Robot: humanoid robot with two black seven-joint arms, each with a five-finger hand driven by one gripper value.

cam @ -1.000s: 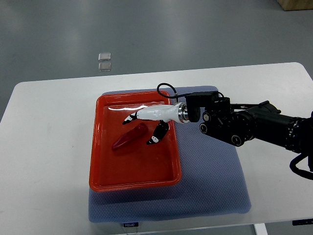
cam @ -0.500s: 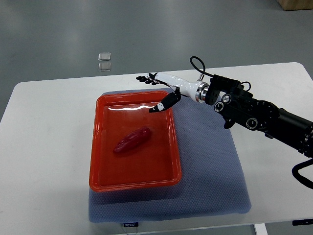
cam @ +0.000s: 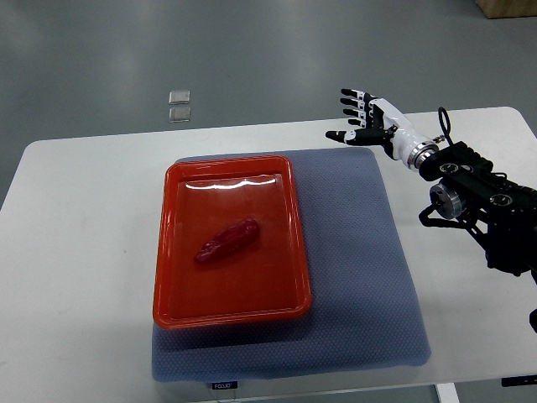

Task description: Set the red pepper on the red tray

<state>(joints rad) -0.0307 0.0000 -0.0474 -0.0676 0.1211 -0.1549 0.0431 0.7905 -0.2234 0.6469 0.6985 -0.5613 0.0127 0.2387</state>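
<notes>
The glossy red pepper (cam: pixel 227 241) lies inside the shallow red plastic tray (cam: pixel 168 277), its long axis running two to eight o'clock. The white-and-black right hand (cam: pixel 366 119), fingers spread and empty, hovers well apart at two o'clock.

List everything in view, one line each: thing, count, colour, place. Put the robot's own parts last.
red pepper: one, red, lying inside the tray near its middle, touched by nothing.
red tray: one, red, on the left part of the mat.
mat: one, blue-grey, on the table under the tray.
table: one, white, filling most of the picture.
small squares: two, pale and clear-looking, on the grey floor beyond the table's far edge.
box corner: one, brown, top right corner of the picture.
right hand: one, white with black fingertips, fingers spread and empty, above the table's far edge, right of the tray.
right arm: one, black, coming in from the right edge.
</notes>
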